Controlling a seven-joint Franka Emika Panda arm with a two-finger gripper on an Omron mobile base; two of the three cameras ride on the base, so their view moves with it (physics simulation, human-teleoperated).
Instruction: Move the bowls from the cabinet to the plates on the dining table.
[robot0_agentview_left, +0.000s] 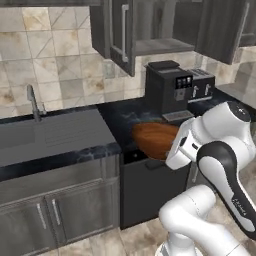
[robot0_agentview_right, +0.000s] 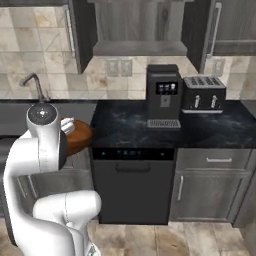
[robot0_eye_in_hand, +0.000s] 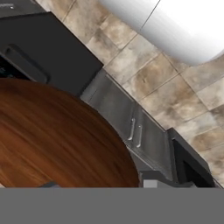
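Clearly round brown bowl (robot0_agentview_left: 152, 139), glossy wood grain, deep

walls: beige tile (robot0_agentview_right: 30, 45) | floor: tan tile (robot0_eye_in_hand: 144, 74) | counter: black marble (robot0_agentview_right: 210, 125)

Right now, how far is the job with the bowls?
Done: the cabinet doors stand open, and the shelf that shows looks bare. In hand: the brown bowl is at the gripper, lifted in front of the counter, away from the cabinet. Left: carry it to a plate. The red bowl's place cannot be judged.
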